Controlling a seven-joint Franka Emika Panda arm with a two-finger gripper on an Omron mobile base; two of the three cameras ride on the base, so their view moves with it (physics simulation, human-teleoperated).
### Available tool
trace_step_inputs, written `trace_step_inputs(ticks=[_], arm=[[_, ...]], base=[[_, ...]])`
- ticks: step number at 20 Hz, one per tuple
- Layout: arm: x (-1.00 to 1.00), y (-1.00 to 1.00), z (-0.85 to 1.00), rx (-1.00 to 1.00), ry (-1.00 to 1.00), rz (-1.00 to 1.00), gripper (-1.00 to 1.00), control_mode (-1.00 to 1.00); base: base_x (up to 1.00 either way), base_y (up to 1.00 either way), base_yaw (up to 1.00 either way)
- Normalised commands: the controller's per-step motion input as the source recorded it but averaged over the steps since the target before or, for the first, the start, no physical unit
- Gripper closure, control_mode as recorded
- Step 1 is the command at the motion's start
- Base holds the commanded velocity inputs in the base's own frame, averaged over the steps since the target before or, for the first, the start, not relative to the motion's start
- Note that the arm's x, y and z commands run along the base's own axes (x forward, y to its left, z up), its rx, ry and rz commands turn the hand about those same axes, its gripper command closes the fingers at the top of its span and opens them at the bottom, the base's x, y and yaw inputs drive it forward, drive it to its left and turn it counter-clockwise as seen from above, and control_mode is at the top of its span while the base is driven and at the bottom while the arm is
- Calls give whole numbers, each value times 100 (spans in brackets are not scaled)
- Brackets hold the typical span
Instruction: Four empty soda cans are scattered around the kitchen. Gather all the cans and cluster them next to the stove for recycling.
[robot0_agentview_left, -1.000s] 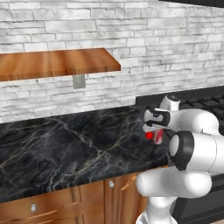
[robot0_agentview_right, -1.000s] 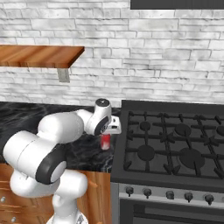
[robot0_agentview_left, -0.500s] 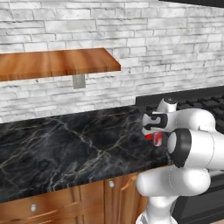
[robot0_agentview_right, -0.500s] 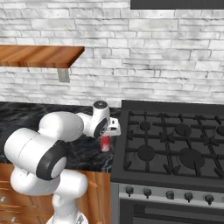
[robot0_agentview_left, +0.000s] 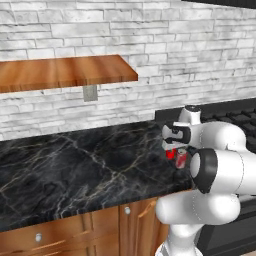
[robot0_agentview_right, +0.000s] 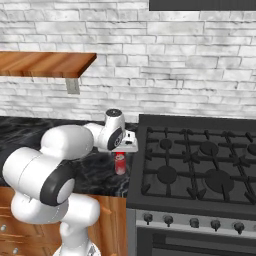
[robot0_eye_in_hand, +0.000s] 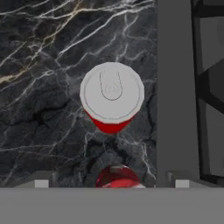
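The stove lies just to the right of the end effector, which hangs over the dark worktop with its jaws spread. Directly below it a red can stands upright beside the stove's edge, a second can close by. To finish this placing well, I judge the hand should lift straight up so neither can tips.

Second red can cut off at hand view's bottom edge; gripper fingertips just visible there; stove cropped right.

A red soda can with a matt silver metal top is standing on glossy black veined marble counter, beside matt black cast-iron stove grates.
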Motion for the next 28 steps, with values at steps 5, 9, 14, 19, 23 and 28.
trace_step_inputs(ticks=[5,9,14,19,23,28], arm=[[-23,-29,25,0,20,-4,-100,-100],[-47,-34,29,0,15,-1,-100,-100],[-32,-13,35,-2,10,0,-100,-100],[-50,-7,3,-4,-6,9,-100,-100],[-66,-1,-4,-1,-41,8,-100,-100],[-58,8,-14,-5,-46,7,-100,-100]], base=[[0,0,0],[0,0,0],[0,0,0],[0,0,0],[0,0,0],[0,0,0]])
